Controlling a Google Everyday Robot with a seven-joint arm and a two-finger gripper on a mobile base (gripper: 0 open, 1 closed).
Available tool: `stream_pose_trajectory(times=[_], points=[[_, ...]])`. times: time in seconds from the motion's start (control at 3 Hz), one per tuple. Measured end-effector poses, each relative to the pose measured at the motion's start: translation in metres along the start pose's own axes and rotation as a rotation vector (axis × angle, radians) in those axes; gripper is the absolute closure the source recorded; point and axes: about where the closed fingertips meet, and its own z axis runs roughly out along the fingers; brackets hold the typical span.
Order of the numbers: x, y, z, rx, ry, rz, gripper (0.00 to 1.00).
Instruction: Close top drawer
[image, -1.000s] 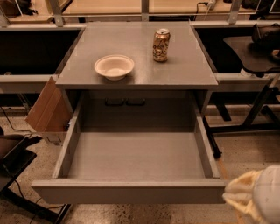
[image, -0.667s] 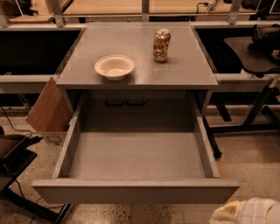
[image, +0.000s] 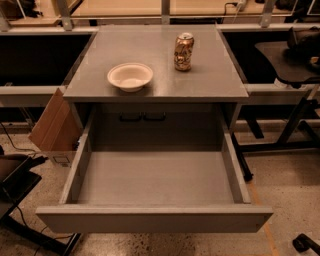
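Top drawer (image: 155, 220) is sitting pulled all the way out toward the camera, its plain grey front running across the bottom of the frame and its inside showing only the bare grey floor. The drawer is hanging out from under the grey cabinet surface (image: 200, 82), side walls reaching back into the dark opening. Two small black handles (image: 142, 117) are showing on the panel at the back of that opening. A shallow cream bowl (image: 130, 76) is sitting upright on the surface, left of centre and near the front edge. A gold-and-red drink can (image: 183, 51) is standing upright further back and to the right, well apart from the bowl. A flat piece of brown cardboard (image: 55, 127) is leaning against the cabinet's left side, beside the drawer's left wall. A black chair (image: 287, 60) is standing to the right of the cabinet over the speckled floor (image: 285, 180). A small dark object (image: 305, 242) is lying at the lower right corner, too unclear to name. The gripper is sitting outside this view, so its state cannot be told.
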Motion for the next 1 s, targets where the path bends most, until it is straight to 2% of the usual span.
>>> stream_pose_trajectory(times=[0.33, 0.67, 1.0], points=[[0.003, 0.003, 0.007, -0.021, -0.003, 0.008, 1.00], [-0.002, 0.002, 0.014, -0.020, -0.012, -0.003, 1.00], [-0.046, -0.033, 0.049, 0.001, -0.125, -0.103, 1.00]])
